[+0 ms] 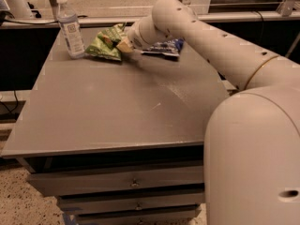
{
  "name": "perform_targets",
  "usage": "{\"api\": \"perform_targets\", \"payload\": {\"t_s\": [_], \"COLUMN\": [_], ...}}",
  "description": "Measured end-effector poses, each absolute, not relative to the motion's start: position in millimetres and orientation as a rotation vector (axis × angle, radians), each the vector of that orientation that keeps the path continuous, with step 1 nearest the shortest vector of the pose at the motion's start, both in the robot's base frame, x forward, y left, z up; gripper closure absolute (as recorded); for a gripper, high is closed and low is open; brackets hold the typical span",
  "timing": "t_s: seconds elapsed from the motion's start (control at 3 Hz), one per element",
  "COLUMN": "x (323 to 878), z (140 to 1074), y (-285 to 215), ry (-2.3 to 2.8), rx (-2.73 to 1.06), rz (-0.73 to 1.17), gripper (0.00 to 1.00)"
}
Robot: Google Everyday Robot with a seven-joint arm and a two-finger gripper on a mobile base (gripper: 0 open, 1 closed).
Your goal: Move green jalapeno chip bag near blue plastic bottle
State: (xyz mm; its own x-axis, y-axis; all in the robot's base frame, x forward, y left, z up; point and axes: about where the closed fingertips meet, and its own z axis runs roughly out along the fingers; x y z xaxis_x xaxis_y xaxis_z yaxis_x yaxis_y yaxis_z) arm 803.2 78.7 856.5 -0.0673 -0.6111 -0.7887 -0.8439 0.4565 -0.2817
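The green jalapeno chip bag (104, 44) lies crumpled on the far left part of the grey table (122, 102), just right of the blue plastic bottle (69, 28), which stands upright with a white cap. My gripper (123, 46) is at the bag's right edge, touching it, with the white arm reaching in from the right. The bag and bottle stand almost touching.
A dark blue chip bag (164, 48) lies behind the arm at the table's far side. The table has drawers (126, 184) below its front edge. The robot's large white body (253, 158) fills the lower right.
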Motion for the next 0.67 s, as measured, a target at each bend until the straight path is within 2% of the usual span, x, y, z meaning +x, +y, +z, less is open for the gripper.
{"api": "perform_targets", "payload": {"t_s": [0.67], "x": [811.2], "z": [852.1], "y": [76.2], "ry": [1.785], "rx": [-1.254], "rz": [0.297], "gripper": [0.36]}}
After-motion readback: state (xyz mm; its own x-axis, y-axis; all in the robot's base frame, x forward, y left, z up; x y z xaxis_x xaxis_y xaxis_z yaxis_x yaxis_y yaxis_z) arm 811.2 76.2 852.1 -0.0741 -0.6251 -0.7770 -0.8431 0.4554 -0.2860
